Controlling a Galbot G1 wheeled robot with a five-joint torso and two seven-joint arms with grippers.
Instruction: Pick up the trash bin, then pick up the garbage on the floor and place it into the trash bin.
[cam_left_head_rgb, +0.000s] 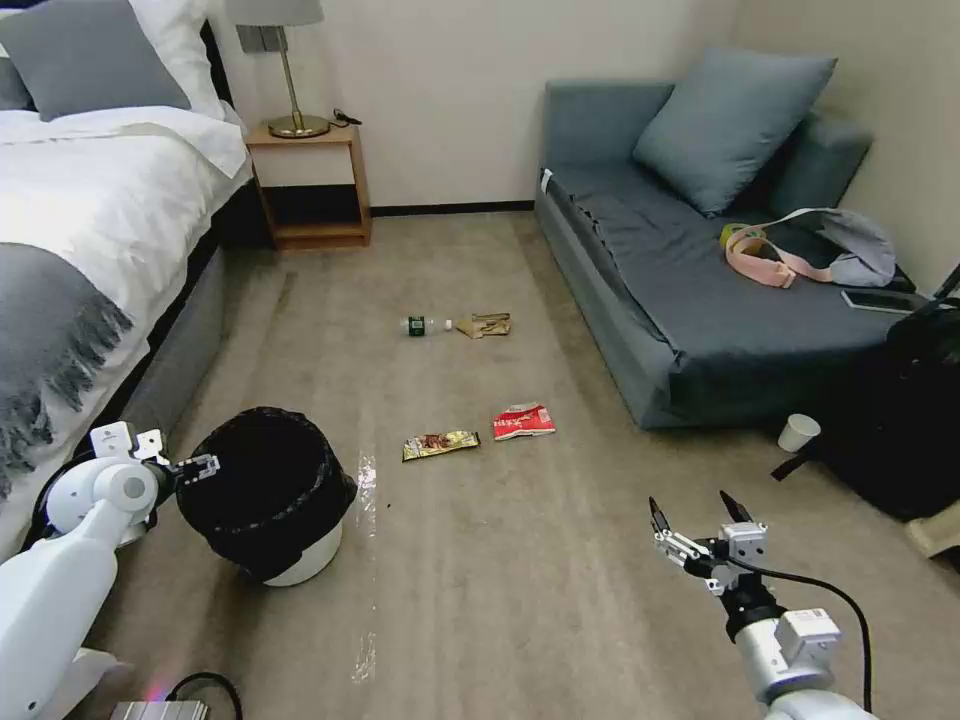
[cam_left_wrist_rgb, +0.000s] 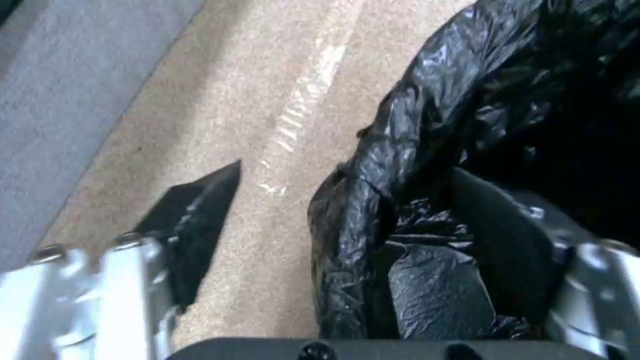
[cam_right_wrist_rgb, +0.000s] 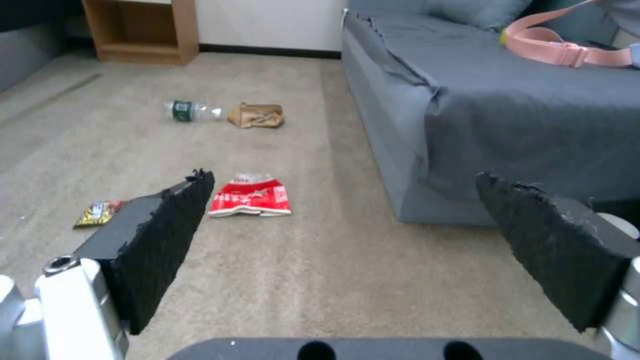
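The trash bin (cam_left_head_rgb: 268, 487), round with a black liner (cam_left_wrist_rgb: 427, 125), stands on the carpet at my lower left. My left gripper (cam_left_head_rgb: 205, 466) is open astride its near rim, one finger (cam_left_wrist_rgb: 200, 220) outside and the other (cam_left_wrist_rgb: 507, 225) inside the liner. The garbage lies on the floor (cam_left_head_rgb: 560, 560) ahead: a clear bottle (cam_left_head_rgb: 425, 325) beside a crumpled tan paper bag (cam_left_head_rgb: 486, 325), and closer a red-and-white wrapper (cam_left_head_rgb: 523, 422) and a gold-brown wrapper (cam_left_head_rgb: 440, 444). My right gripper (cam_left_head_rgb: 695, 510) hangs open and holds nothing, above the carpet short of the red wrapper (cam_right_wrist_rgb: 251, 197).
A bed (cam_left_head_rgb: 90, 230) runs along the left and a nightstand (cam_left_head_rgb: 310, 185) with a lamp stands at the far wall. A grey sofa (cam_left_head_rgb: 700, 300) lines the right side. A white paper cup (cam_left_head_rgb: 798, 432) and a black bag (cam_left_head_rgb: 905, 420) sit by its near end.
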